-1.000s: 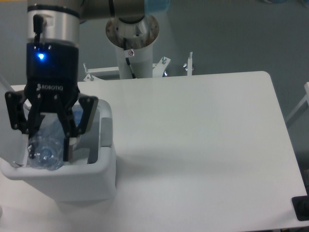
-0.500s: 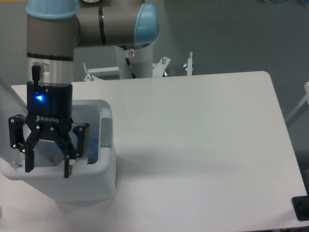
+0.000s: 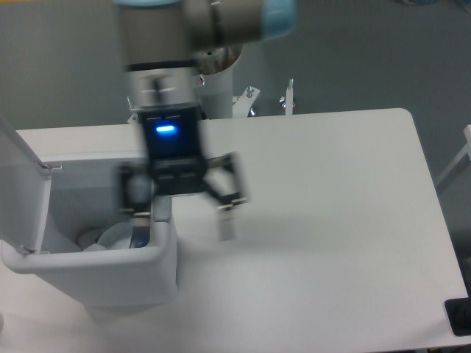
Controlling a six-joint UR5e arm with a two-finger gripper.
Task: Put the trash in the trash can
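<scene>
White trash can [image 3: 88, 276] is sitting at the near left of the table [image 3: 331, 220], lid flipped up, with pale trash [image 3: 110, 237] lying inside at the bottom, bottle and wrapper not separable. Blurred gripper [image 3: 184, 213] is hanging over its right rim, fingers spread, gripping nothing.

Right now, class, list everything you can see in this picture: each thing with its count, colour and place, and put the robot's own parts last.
Table: one, white, fills most of the view.
Trash can: one, white, lid open, at the table's front left corner.
Trash: whitish pieces low inside the trash can; count unclear.
Metal bracket with bolts: one, white and silver, behind the table's far edge.
Black object: one, at the lower right edge.
Robot base column: one, white, behind the table.
Arm: one, grey with a light blue cap, top of view.
Claw: one, black, blurred, open and empty, beside the trash can's right rim.
</scene>
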